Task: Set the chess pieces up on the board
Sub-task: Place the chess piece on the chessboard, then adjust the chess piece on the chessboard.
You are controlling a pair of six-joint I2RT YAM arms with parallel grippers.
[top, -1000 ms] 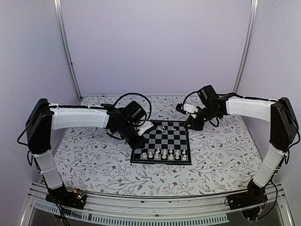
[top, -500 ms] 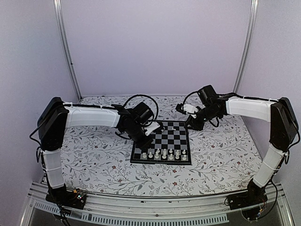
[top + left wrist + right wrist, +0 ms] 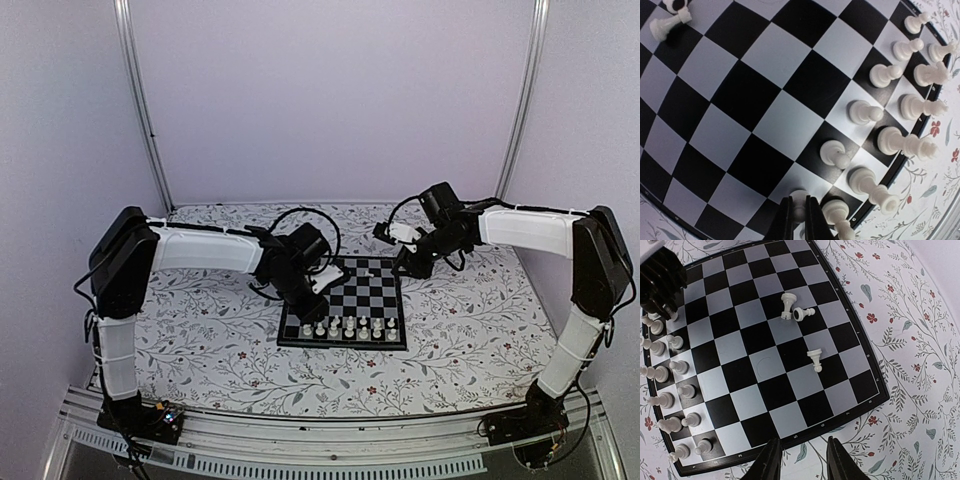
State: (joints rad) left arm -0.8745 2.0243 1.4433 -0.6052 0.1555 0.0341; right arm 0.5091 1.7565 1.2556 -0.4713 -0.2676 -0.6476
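The black-and-white board (image 3: 375, 290) lies mid-table. My left gripper (image 3: 799, 222) is shut on a white pawn (image 3: 799, 199), held over a pale square at the board's left edge, beside the lined-up white pieces (image 3: 860, 111). I cannot tell whether its base touches the board. In the top view the left gripper (image 3: 312, 290) is at the board's left side, and two rows of white pieces (image 3: 348, 327) stand along the near edge. My right gripper (image 3: 802, 462) is open and empty above the board's far right edge (image 3: 840, 427). Three pieces lie toppled (image 3: 815, 360) (image 3: 786, 305) (image 3: 804, 313).
The board (image 3: 765, 365) rests on a floral-patterned table (image 3: 200, 340) inside a white-walled booth with metal posts (image 3: 140, 110). The left gripper (image 3: 660, 280) shows dark in the right wrist view's top left corner. The right gripper (image 3: 405, 262) hovers at the board's far right corner.
My left arm has swung right, bringing its gripper with the pawn onto the board's left edge. The right arm has not moved.
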